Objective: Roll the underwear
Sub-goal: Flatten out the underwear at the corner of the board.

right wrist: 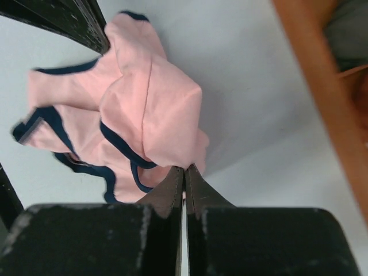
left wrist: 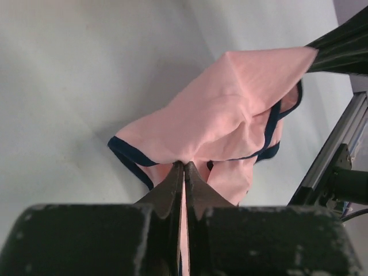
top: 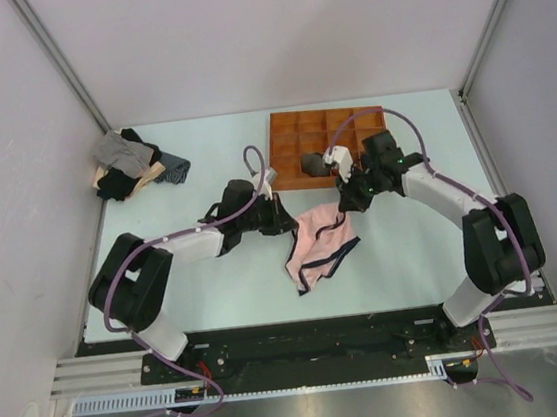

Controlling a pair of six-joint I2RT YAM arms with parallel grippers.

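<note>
The left fingers [left wrist: 171,185] pinch one edge of the pink underwear [top: 318,242]; the right fingers [right wrist: 170,187] pinch the opposite edge, above the pale worktop [top: 227,287].

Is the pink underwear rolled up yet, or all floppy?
Not rolled. The underwear droops loose and crumpled between the left gripper and the right gripper, each shut on an edge of it.
</note>
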